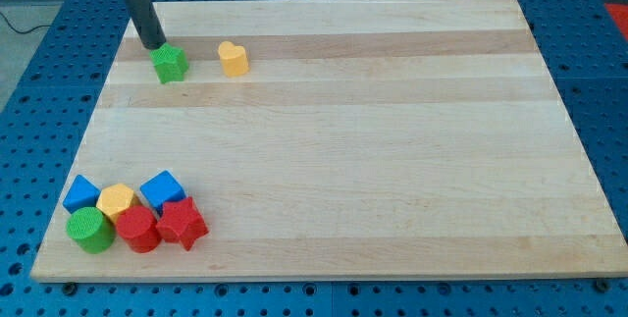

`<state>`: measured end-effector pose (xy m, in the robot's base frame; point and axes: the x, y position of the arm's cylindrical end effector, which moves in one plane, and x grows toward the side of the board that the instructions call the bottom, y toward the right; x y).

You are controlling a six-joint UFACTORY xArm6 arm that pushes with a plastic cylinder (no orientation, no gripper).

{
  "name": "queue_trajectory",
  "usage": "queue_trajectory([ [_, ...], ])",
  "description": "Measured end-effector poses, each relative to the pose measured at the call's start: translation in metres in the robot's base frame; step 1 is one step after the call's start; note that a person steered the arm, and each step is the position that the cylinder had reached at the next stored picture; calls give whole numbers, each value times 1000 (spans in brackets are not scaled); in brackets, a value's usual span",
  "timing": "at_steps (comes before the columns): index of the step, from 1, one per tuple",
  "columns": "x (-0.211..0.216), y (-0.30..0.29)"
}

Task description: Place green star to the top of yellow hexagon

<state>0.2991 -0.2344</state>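
Pale wood makes up the tabletop, a broad board of light planks lying on a blue perforated bench that shows along every edge; a dark fixture sits beyond the far edge, and little else of the room can be made out. I carry no fingers at all, only a straight dark rod, so there is nothing to open, close or grip with. My tip stands near the top left corner, touching or just short of the upper left side of the green star. Just beside the star, toward the right edge, is a yellow heart, apart from it. The yellow hexagon lies far off near the bottom left corner, packed into a cluster with a blue cube, a blue triangle, a green cylinder, a red cylinder and a red star; several of these touch one another. As I judge it, the task is barely begun or hardly advanced: the green star is indeed on the top side of the hexagon, but well apart from it, nearly the whole left edge away. What is left is to push the star down along the left side until it rests just above the hexagon, stopping short so the cluster is not knocked about.
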Motion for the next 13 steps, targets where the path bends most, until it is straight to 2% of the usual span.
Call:
queue_trajectory([
  [2, 96, 55],
  [3, 135, 64],
  [4, 130, 66],
  [5, 120, 110],
  [6, 147, 141],
  [7, 163, 120],
  [9, 163, 16],
  [10, 161, 14],
  [11, 131, 11],
  [12, 121, -39],
  [13, 133, -45],
])
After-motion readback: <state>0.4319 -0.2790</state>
